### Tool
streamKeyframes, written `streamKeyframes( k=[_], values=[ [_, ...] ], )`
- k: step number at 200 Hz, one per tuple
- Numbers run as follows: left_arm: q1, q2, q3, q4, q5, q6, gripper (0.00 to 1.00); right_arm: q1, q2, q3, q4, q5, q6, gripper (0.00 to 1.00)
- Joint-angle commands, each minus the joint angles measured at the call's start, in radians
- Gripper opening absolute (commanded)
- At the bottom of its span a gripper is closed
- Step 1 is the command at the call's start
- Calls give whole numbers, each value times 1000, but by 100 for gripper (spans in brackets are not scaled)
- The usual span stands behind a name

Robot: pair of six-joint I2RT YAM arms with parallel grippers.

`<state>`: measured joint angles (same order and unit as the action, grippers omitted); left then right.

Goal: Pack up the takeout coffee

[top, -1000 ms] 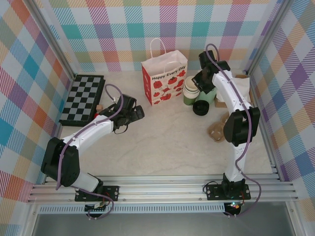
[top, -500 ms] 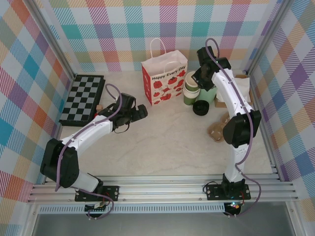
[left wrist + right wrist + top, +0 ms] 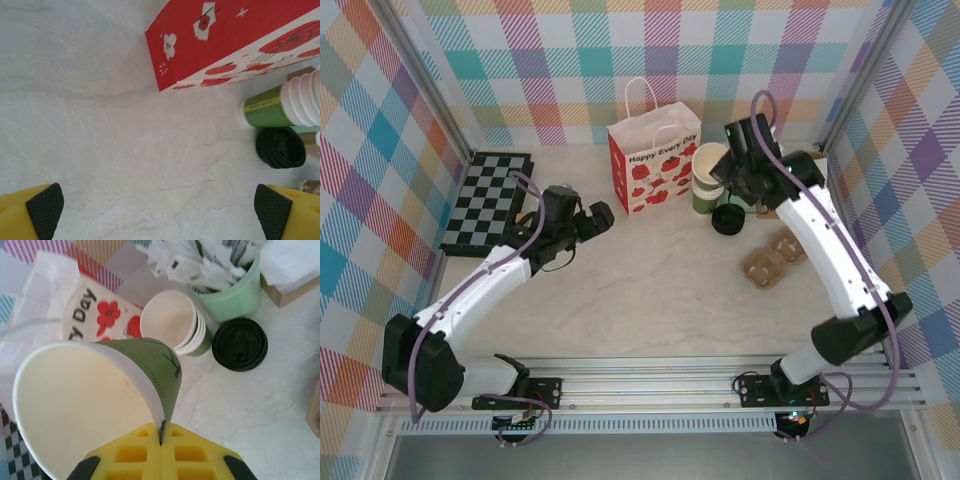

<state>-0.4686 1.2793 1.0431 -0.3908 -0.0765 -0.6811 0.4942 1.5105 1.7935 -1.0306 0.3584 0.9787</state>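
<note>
Hard-to-see stuff first. The loose black lid [image 3: 240,343] is seen almost straight from above, so you mostly get its round top. There is no cup under it. It lies on the worktop [image 3: 650,290] just beside the stack of lidless cups [image 3: 172,322], in front of the pale-green cup of white-wrapped sticks [image 3: 232,290] and to the right of the paper bag [image 3: 655,165]. Nothing is touching it.

In the top view the right arm crosses over whatever sits behind the cups. In the left wrist view the bag and the stack are cut off at the frame edge. The stack has a yellowish band with print, too small to read.

Readable writing: the white-and-red bag says "Happy Every Day" with red flowers. From the right wrist I can only catch "Day", because the held cup blocks the rest.

The right gripper [image 3: 161,440] is pinched tight on the rim wall of a lidless green cup [image 3: 100,405] with a white inside, tilted and raised over the stack. The left gripper [image 3: 159,207] is spread wide with nothing in it, black pads [image 3: 45,210] far apart, over bare worktop left of the bag.

Also around are a chessboard [image 3: 488,200] at the left and a cardboard cup carrier [image 3: 772,260] on the right.
</note>
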Motion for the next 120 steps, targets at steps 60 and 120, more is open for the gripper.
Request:
streamKeyframes(
  k=[60,120],
  values=[
    [8,-178,-141,-25,-64,-104,100,241,22,-407,230,-214,-148,0],
    [10,-166,-121,-106,-94,-141,100,251,265,-241,157,-292,-215,0]
  ],
)
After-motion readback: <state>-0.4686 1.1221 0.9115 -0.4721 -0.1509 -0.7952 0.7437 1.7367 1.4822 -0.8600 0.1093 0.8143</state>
